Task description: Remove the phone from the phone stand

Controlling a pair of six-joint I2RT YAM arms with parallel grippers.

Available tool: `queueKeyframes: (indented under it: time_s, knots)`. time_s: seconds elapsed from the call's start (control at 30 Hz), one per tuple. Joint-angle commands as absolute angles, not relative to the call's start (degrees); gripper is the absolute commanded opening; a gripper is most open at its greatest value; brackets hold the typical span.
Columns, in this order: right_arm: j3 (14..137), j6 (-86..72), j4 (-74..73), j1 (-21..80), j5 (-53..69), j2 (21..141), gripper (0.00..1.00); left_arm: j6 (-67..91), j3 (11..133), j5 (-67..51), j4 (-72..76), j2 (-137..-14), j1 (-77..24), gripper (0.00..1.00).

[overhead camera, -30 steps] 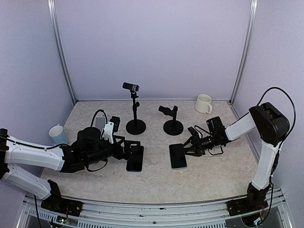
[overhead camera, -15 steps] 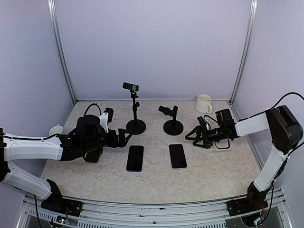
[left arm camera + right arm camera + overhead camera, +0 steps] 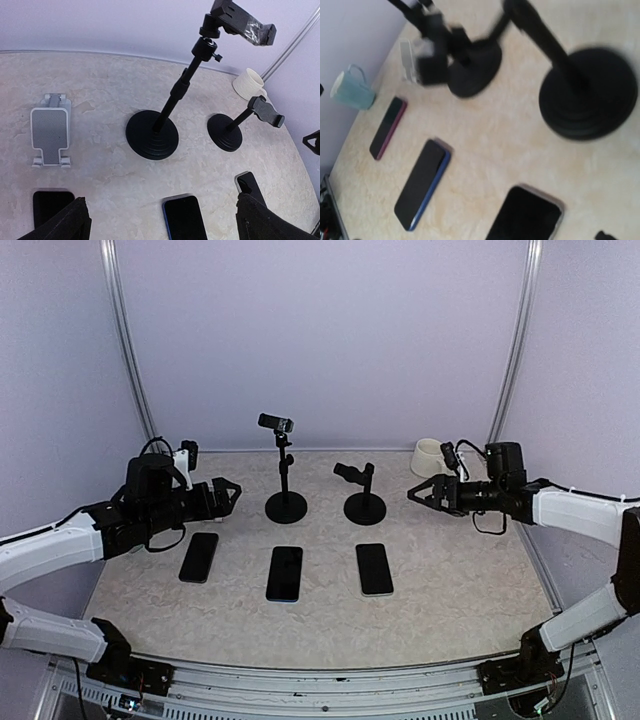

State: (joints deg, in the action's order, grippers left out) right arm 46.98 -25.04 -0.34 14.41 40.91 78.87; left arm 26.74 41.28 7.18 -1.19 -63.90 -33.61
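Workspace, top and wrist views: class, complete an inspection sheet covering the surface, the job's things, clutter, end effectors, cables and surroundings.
Surface: marbled beige tabletop, no spills seen.
Job's things: three phones lie flat in a row: left phone, middle phone, right phone. Tall black stand, short black stand and white stand are all empty.
Clutter: cream mug at the back right; teal mug near the left wall.
End effectors: left end effector and right end effector are open, holding nothing, above the table.
Cables: left arm cable and right arm cable, black loops at the wrists.
Surroundings: lilac walls, metal corner posts.
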Motion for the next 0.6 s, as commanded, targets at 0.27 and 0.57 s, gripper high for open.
queueKeyframes:
  time_s: [0.27, 0.57]
  knots:
    - [37.5, -23.3, 3.5, 13.7, 32.1, 57.5, 1.0, 30.7, 43.1, 15.2, -14.4, -57.2, -30.4, 0.99]
    - [23.3, -25.9, 8.5, 13.6, 26.1, 42.1, 1.0, 37.2, 33.0, 15.1, -12.2, -51.4, -30.5, 0.99]
